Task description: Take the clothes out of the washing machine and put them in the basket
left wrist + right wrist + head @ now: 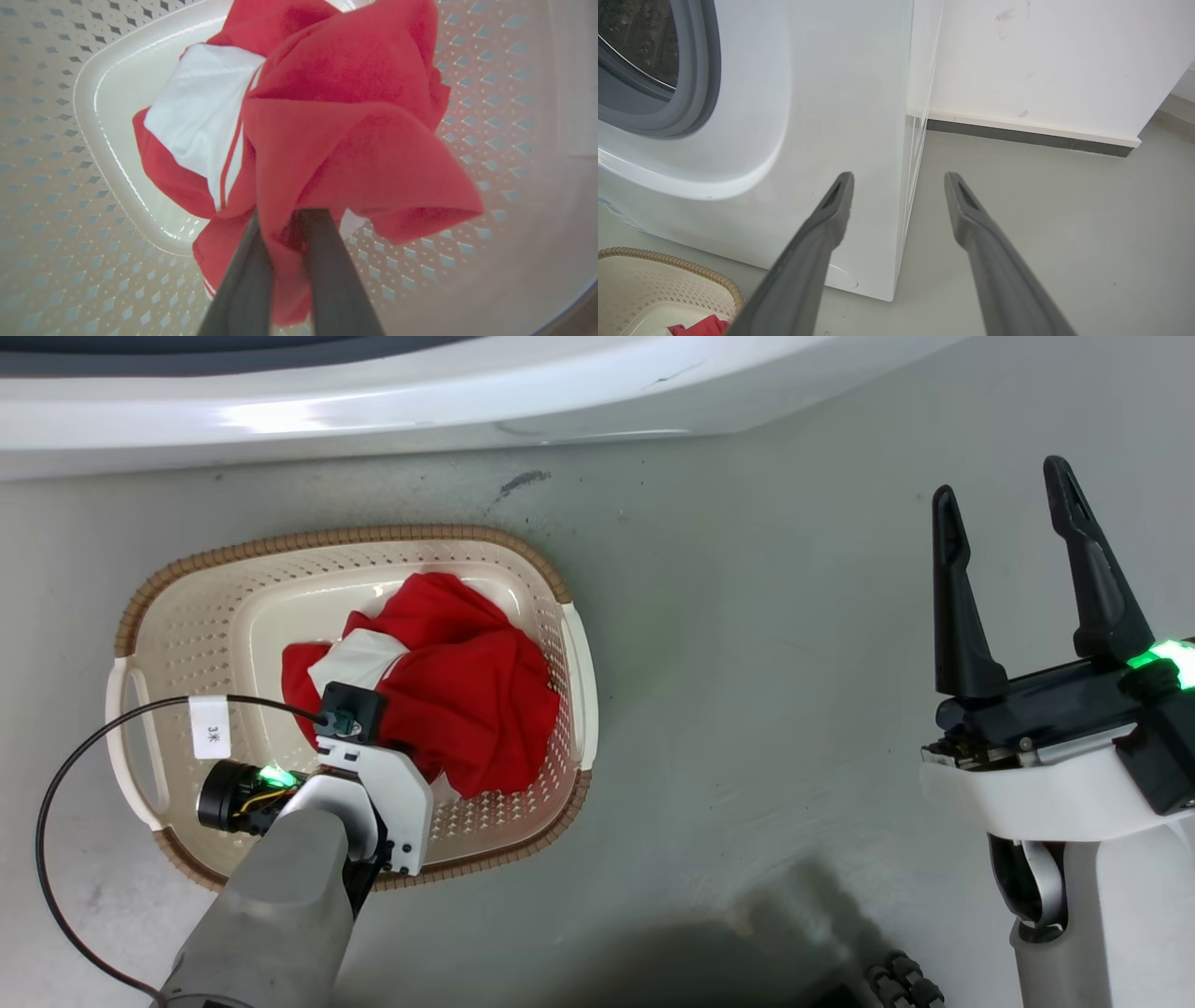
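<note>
A bright red garment (457,681) with a white panel lies bunched inside the cream basket (233,569) on the floor at the left. My left arm (373,793) reaches down into the basket over it. In the left wrist view, my left gripper (286,217) is shut on a fold of the red garment (345,140) just above the basket's perforated bottom (117,107). At the right, my right gripper (1000,481) hangs open and holds nothing above bare floor. The right wrist view shows that open gripper (899,177) facing the washing machine's (822,102) lower right corner, with its grey ring (693,70) at the upper left.
The washing machine's white front (373,411) runs along the top, just beyond the basket. A black cable with a paper tag (210,726) loops from my left wrist over the basket's left side. A white wall with a dark skirting (1027,135) stands to the machine's right.
</note>
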`<state>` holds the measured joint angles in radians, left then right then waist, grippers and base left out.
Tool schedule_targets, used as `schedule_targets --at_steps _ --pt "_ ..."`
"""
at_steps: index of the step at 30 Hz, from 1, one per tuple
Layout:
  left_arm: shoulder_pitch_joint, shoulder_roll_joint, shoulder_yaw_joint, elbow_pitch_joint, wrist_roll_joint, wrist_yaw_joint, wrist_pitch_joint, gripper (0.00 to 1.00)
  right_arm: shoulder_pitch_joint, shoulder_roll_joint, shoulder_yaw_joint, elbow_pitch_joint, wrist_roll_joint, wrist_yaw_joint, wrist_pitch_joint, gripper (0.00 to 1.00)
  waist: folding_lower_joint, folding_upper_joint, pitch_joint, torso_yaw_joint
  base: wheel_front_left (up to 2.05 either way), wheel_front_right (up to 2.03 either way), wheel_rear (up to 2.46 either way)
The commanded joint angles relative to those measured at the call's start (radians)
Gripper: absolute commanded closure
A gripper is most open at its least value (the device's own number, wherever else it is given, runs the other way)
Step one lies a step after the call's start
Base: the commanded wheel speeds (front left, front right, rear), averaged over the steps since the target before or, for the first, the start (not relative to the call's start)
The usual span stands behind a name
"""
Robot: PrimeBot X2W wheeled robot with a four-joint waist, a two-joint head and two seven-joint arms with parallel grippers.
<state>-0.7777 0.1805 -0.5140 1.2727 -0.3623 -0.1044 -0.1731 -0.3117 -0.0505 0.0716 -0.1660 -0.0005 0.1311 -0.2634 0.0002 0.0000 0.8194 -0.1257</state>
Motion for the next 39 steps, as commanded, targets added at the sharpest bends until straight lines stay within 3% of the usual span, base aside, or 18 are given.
schedule_targets --at_steps 1,17,31,39 --pt "-0.012 -0.002 -0.005 0.004 0.004 0.007 0.006 0.0 -0.018 0.001 -0.002 0.002 0.003 -0.001 -0.002 0.0 -0.0002 0.0 -0.009 -0.001 0.0 0.0 0.0" --pt "0.116 -0.014 -0.037 -0.032 0.008 -0.002 -0.092 0.0 0.089 0.001 0.006 0.066 -0.003 -0.001 -0.002 0.0 -0.0002 0.0 -0.258 0.041 0.0 0.0 0.0" --pt "0.382 0.012 0.116 -0.542 0.066 0.081 -0.092 0.0 0.211 0.0 0.0 0.106 -0.024 -0.001 -0.002 0.0 -0.0002 0.0 -0.492 0.097 0.0 0.0 0.0" --pt "0.554 -0.024 0.261 -0.85 0.143 0.124 -0.092 0.0 0.272 0.001 -0.002 0.124 -0.022 -0.001 -0.002 0.0 -0.0002 0.0 -0.594 0.111 0.0 0.0 0.0"
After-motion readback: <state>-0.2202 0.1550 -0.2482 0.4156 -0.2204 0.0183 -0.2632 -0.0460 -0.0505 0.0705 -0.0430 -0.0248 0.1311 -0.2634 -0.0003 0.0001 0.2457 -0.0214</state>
